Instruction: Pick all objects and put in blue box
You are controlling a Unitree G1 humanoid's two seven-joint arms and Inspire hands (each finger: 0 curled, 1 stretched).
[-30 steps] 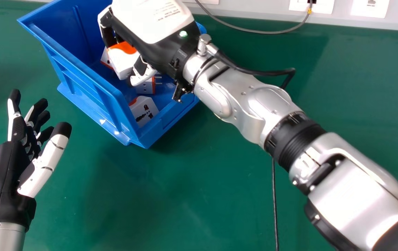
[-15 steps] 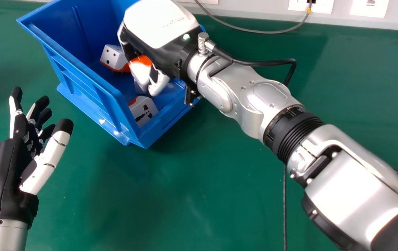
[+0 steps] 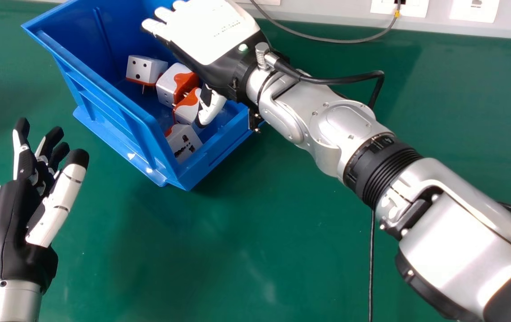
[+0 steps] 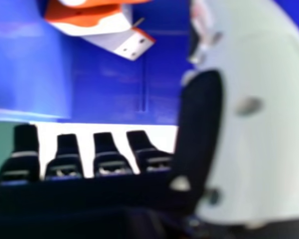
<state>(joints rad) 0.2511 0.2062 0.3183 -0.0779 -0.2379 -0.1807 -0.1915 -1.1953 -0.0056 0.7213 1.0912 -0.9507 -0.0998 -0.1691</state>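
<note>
We have our right hand [image 3: 213, 29] above the far right part of the blue box [image 3: 119, 112], palm down, with its fingers [image 3: 161, 29] stretched out straight and nothing in their hold. Its thumb [image 3: 211, 106] stands well apart from them and points down into the box, and we cannot tell whether it touches the third adapter.

Four white and orange plug adapters lie inside the box. The first adapter [image 3: 141, 69] is far left, prongs downward; the second adapter [image 3: 167, 85] sits just to its right. The third adapter [image 3: 187, 108] is nearer, and the fourth adapter [image 3: 185, 142] is in the near corner, its socket holes showing.

Our left hand [image 3: 11, 219] is over the green table [image 3: 237, 232] at near left, fingers loosely open and holding nothing.
</note>
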